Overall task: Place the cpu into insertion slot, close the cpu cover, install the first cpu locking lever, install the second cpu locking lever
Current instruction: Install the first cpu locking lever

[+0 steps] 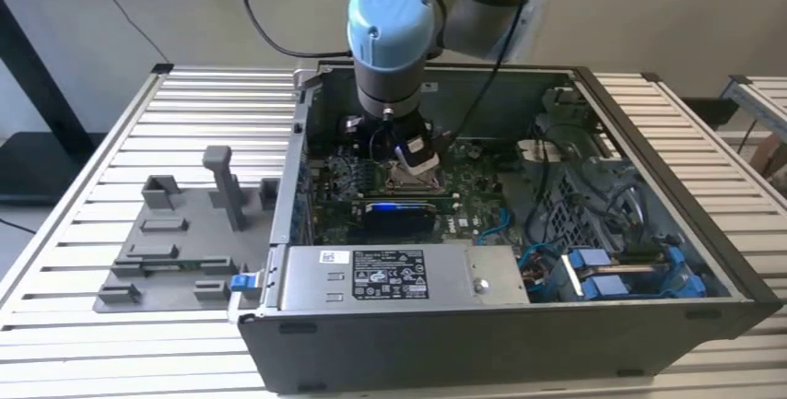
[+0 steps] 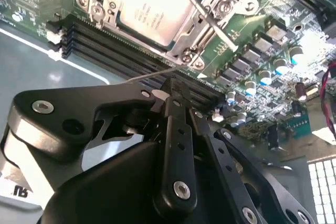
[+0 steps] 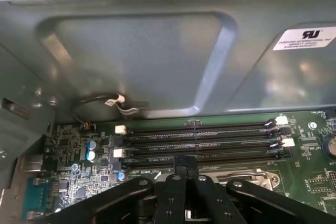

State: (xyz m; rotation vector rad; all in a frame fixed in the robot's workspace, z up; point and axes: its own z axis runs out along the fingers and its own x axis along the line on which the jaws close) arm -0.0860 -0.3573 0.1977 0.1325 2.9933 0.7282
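Note:
The cpu (image 2: 149, 9), silver-tan, lies flat in the insertion slot (image 1: 410, 176) on the green board. The cpu cover (image 2: 206, 20), a silver frame, lies down over its edges. One thin locking lever (image 2: 212, 24) runs slanted across the cover's side. A second thin wire lever (image 2: 149, 75) runs up to the tip of my gripper (image 2: 170, 83). The black fingers are shut together, just beside the socket's corner and over the memory slots. In the exterior view the gripper (image 1: 416, 161) hangs low inside the case, right above the socket. In the first wrist view the gripper (image 3: 186, 167) points at the socket's frame (image 3: 257, 174).
Long black memory slots (image 3: 199, 137) lie between the socket and the grey case wall (image 3: 157, 61). A blue-marked card (image 1: 400, 205) and the power supply (image 1: 381, 275) sit nearer the case front, cables (image 1: 591, 187) at the exterior view's right. A grey fixture plate (image 1: 184, 233) lies outside the case.

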